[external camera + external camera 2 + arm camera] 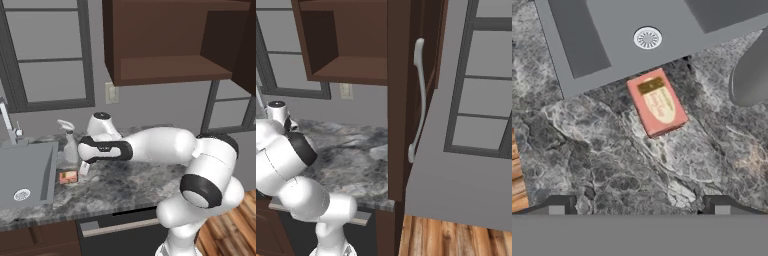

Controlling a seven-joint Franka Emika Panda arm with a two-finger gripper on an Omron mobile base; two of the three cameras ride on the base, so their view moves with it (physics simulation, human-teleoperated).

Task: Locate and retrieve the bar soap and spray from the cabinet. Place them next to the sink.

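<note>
The bar soap (pixel 68 176) (pixel 657 102), a reddish-orange block, lies flat on the marble counter just right of the sink (pixel 25 170) (pixel 587 45). Behind it the pale spray (pixel 68 142) stands upright at the sink's corner; its rounded body (pixel 752 75) shows at the right of the hand view. My gripper (pixel 83 169) (pixel 639 207) hovers low over the counter just right of the soap. It is open, with nothing between its fingers. The dark wooden cabinet (pixel 165 45) (pixel 341 45) hangs open above, and its shelf is bare.
A thin faucet (pixel 7 122) rises at the sink's back left. The cabinet's open door (pixel 406 100) with a long pale handle (pixel 418 95) juts out over the counter's right end. A wall outlet (pixel 112 93) sits under the cabinet. A wood floor (pixel 230 230) lies to the right.
</note>
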